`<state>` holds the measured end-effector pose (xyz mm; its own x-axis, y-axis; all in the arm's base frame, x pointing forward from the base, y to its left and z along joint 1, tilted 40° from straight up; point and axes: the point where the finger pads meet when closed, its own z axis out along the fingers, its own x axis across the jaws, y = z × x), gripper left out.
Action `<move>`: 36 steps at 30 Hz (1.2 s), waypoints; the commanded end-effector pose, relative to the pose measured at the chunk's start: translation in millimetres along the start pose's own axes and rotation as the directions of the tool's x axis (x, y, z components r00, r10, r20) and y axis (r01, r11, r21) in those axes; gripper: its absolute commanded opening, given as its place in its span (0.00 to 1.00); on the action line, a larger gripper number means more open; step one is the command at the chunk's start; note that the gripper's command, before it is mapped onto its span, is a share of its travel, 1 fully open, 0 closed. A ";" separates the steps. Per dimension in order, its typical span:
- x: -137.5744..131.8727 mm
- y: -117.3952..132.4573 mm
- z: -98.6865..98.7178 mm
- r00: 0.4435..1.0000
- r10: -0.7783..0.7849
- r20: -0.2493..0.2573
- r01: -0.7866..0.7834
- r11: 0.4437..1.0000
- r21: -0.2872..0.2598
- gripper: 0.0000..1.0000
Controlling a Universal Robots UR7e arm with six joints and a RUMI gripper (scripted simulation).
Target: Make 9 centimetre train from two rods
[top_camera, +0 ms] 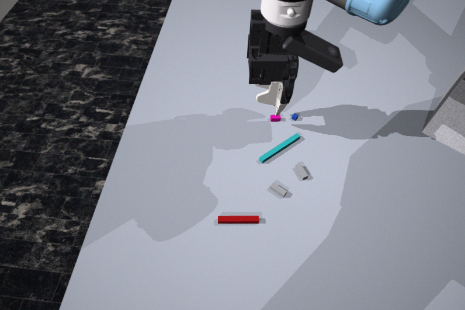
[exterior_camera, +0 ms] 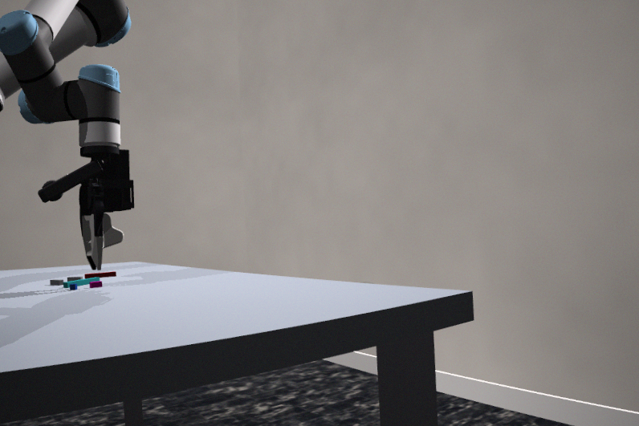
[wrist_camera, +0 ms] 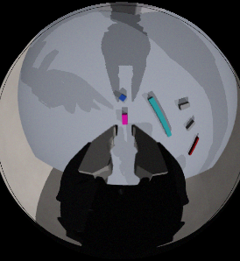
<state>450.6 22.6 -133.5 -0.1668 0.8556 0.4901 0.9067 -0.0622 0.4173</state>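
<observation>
The magenta rod (top_camera: 275, 118) (exterior_camera: 95, 284) (wrist_camera: 124, 118) lies flat on the table. My gripper (top_camera: 277, 113) (exterior_camera: 94, 268) (wrist_camera: 124, 125) is above the table near it, with its jaws a little apart and nothing between them. The red rod (top_camera: 238, 219) (exterior_camera: 100, 275) (wrist_camera: 194, 145) lies flat and alone, well away from the magenta rod, at the lower middle of the top view. The two rods do not touch.
A blue rod (top_camera: 295, 117) (wrist_camera: 123, 97) lies just right of the magenta one in the top view. A turquoise rod (top_camera: 280, 147) (wrist_camera: 160, 116) lies diagonally between magenta and red, with two grey rods (top_camera: 301, 171) (top_camera: 278, 189) beyond it.
</observation>
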 end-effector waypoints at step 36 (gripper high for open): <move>-0.3 0.4 -59.8 1.000 -0.001 -0.001 0.001 1.000 0.001 1.00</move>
<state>427.7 -8.1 -87.9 -0.1681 0.8545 0.4914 0.9073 -0.0608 0.4160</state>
